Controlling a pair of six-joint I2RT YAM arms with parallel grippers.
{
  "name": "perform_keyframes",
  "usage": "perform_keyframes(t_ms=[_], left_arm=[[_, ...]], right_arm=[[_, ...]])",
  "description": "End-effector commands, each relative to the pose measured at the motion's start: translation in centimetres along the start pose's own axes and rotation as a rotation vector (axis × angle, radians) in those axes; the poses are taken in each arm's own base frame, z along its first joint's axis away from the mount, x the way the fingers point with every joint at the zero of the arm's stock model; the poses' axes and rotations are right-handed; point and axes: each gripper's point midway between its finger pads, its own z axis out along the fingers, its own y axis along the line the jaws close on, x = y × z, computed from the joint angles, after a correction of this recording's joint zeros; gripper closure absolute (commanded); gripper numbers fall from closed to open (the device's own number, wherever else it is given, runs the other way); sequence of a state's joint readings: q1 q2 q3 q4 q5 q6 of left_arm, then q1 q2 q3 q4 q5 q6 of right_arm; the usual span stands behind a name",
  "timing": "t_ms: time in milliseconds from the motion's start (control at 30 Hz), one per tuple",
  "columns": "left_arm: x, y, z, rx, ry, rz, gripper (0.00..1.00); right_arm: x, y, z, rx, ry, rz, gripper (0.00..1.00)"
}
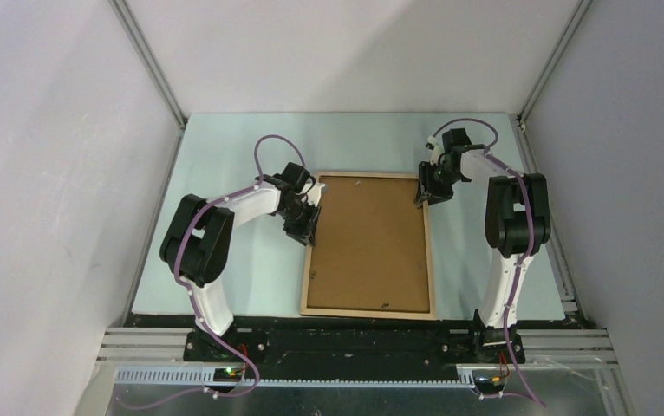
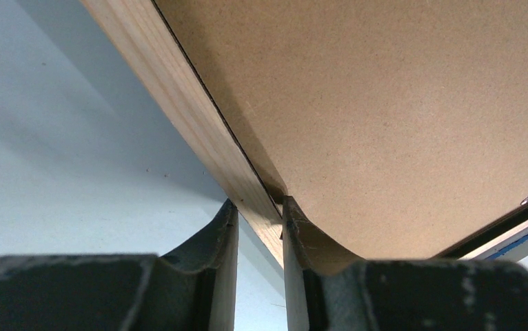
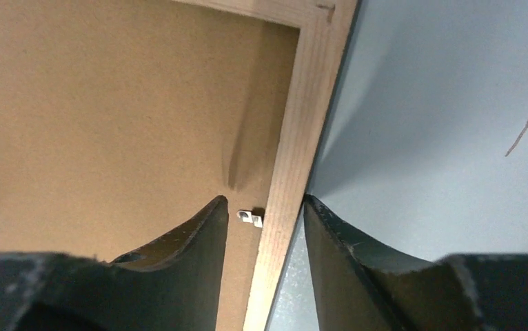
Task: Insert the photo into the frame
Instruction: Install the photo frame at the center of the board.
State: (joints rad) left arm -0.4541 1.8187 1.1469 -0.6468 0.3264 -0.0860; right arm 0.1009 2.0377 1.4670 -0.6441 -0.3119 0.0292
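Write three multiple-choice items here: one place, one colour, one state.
1. The light-wood rectangular picture frame lies: A) against the back wall B) flat on the pale table, between the left arm and right arm C) propped upright.
2. The rectangular hardboard panel inside the frame is: A) white B) brown C) black.
3. The left jaws: A) straddle the frame's left rail B) hover over bare table C) hold a photo.
Key: B, seen from above; B, brown in both wrist views; A, a finger each side of the rail.
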Motion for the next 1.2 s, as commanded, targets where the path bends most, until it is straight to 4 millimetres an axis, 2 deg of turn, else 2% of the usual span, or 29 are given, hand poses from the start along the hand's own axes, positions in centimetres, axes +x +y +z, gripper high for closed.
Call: perform_keyframes(t_ms=[0,133,233,367,433,533,667,900,1167], left_arm=[[-1.6,-1.9,-0.8,0.082,-0.042,0.071,1.00],[-2.3,-1.2,-1.0,0.056,-0.057,0.035,1.00],[-3.1,-0.9,-1.4,0.053,-0.079,0.003,1.00],[-4.1,-1.0,-1.6,0.060,-0.103,-0.045,1.00],[-4.5,-1.0,-1.5,0.064,-0.109,-0.072,1.00],[-4.8,-1.0,-1.3,0.067,-0.115,-0.115,1.00],[-5.4,-0.5,-1.0,0.074,-0.141,-0.184,1.00],[-6.0,1.1,-0.6,0.096,-0.185,-0.348,1.00],[-5.5,2.6,-0.7,0.087,-0.235,-0.427,1.00]], right_arm=[[-2.7,1.1,-2.6,-0.075,-0.094,-0.011,0.49],[-2.5,0.7,-4.2,-0.095,-0.118,0.000,0.42],[-1.3,0.4,-5.1,-0.104,-0.113,0.006,0.39],[1.1,0.2,-6.6,-0.083,-0.101,-0.038,0.35],[2.9,0.3,-6.8,-0.080,-0.074,-0.052,0.34],[6.0,0.3,-6.8,-0.089,-0.019,-0.079,0.34],[8.7,1.0,-6.9,-0.126,0.016,-0.119,0.33],[11.5,2.8,-6.3,-0.161,0.073,-0.185,0.33],[12.8,4.3,-5.7,-0.218,0.123,-0.214,0.32]])
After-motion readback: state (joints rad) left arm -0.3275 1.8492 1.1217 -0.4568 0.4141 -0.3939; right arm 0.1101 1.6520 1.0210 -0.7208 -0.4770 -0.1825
